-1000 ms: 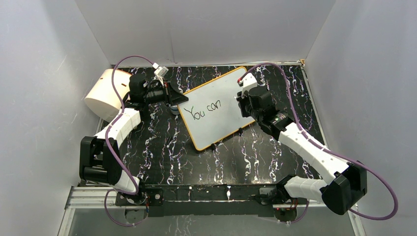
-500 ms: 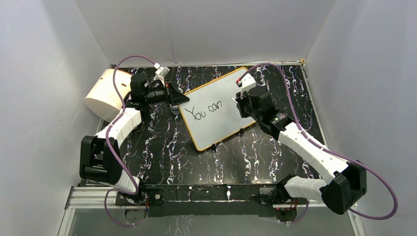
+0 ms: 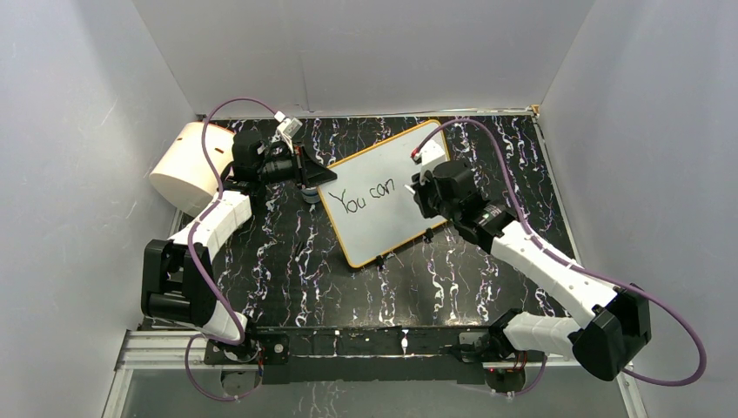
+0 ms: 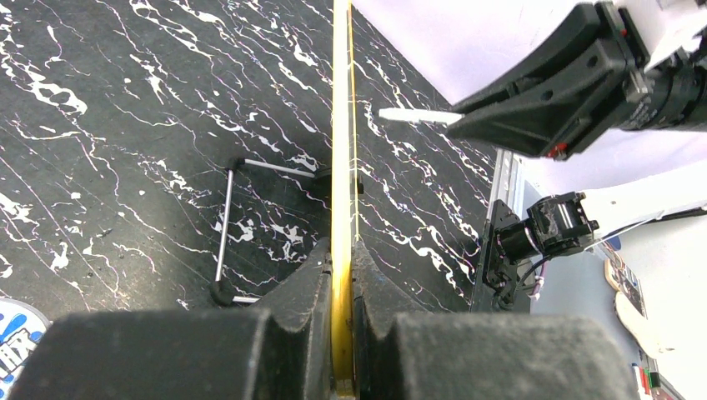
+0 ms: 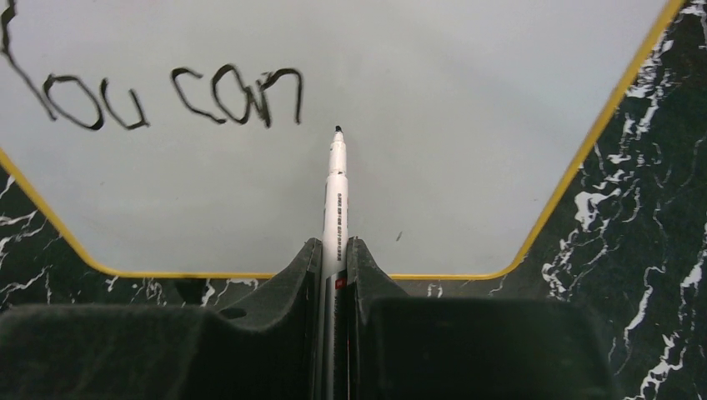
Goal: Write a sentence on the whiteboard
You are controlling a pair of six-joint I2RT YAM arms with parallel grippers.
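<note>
My left gripper [image 4: 342, 275] is clamped tight on the whiteboard [image 3: 383, 196], its two fingers pinching the yellow rim at the board's far-left edge. From my left wrist I see the board edge-on, running straight away from my fingers, with a thin wire stand [image 4: 225, 233] on the table [image 3: 287, 261] just left of it.

My right gripper [image 5: 335, 258] is closed on a marker [image 5: 336, 200], the slim white barrel squeezed between the fingers and pointing out ahead of them toward the board's white face. The black tip sits just below and a little right of the last letter written. Seen from my left wrist, the tip appears just off the surface, not pressed to it.

The whiteboard sits on the black marbled table near the middle, turned at an angle, with its right corner toward the far side. The sentence [image 3: 365, 196] so far reads "You can", one line of thin black strokes across the left half of the board. The rest of the white face is blank. A cream cylinder [image 3: 183, 170] lies at the far left, behind my left arm.
</note>
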